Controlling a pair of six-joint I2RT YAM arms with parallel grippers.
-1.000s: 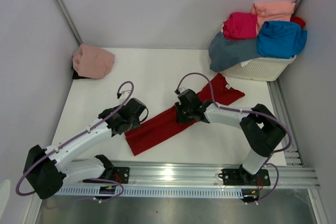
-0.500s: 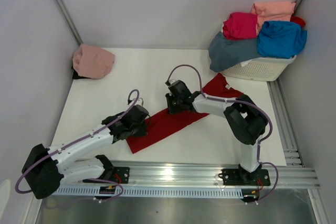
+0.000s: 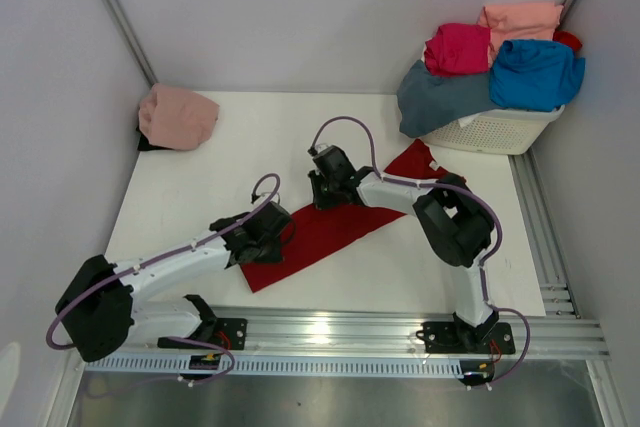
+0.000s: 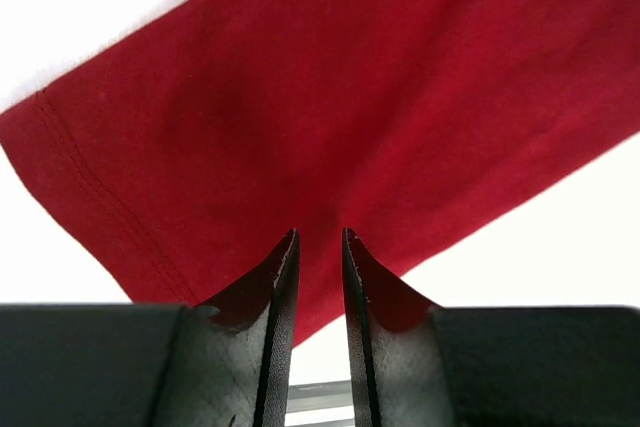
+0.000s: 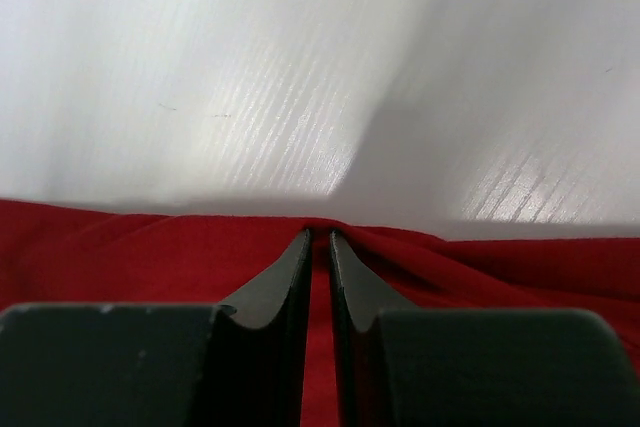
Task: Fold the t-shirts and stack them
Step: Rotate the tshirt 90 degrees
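Now: right tool [image 5: 320,234] pinching dark red t-shirt [image 3: 335,230] edge; left tool [image 4: 318,235] narrow, over it.

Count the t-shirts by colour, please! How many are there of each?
Dark red cloth t-shirt: 1
Dusty pink cloth t-shirt: 1
Magenta cloth t-shirt: 1
Salmon cloth t-shirt: 1
Bright blue cloth t-shirt: 1
Slate grey-blue cloth t-shirt: 1
Total: 6
Red scrap behind blue: too hidden to count.

The dark red t-shirt [image 3: 330,234] lies flat as a long diagonal strip (hemmed end nearest).
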